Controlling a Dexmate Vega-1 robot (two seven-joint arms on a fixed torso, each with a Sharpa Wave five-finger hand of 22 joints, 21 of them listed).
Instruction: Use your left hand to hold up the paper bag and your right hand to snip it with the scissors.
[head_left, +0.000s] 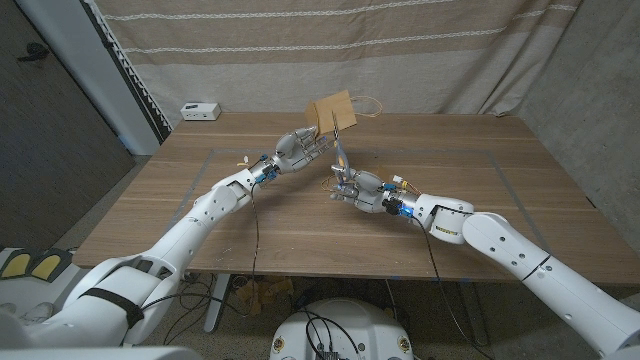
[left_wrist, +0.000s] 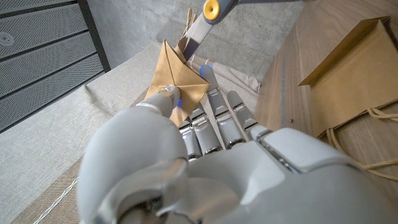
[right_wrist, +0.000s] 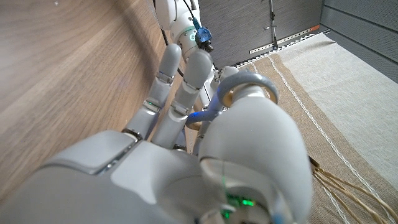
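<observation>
A striped grey curtain (head_left: 340, 45) hangs behind the wooden table (head_left: 450, 150). A small white box (head_left: 200, 110) sits on the table by its far edge, well to my left of the paper bag.

My left hand (head_left: 298, 148) holds the paper bag (head_left: 335, 108) raised off the table, toward the far edge. In the left wrist view the fingers (left_wrist: 208, 109) are clenched on a folded corner of the brown paper (left_wrist: 174, 78). The brown paper bag (left_wrist: 348, 74) has cord handles; I cannot see inside it.

My right hand (head_left: 365, 190), nearer my body than the raised bag, grips the scissors (head_left: 342, 160), blades pointing up toward the bag's lower edge. In the right wrist view the fingers (right_wrist: 180, 81) are curled through the blue-grey handle loop (right_wrist: 249, 84). The blade (left_wrist: 199, 31) and its yellow pivot (left_wrist: 211, 9) show just beside the paper. I cannot tell whether the blades are apart or whether the paper lies between them.

Procedure for the current step, as judged:
1. Keep the left grip firm so that the paper stays taut.
2. Feed the bag's edge well into the blades, not only to the tips.
3. Close the blades in one stroke, clear of the left fingers.

Contents: I cannot tell whether the raised bag holds anything.
</observation>
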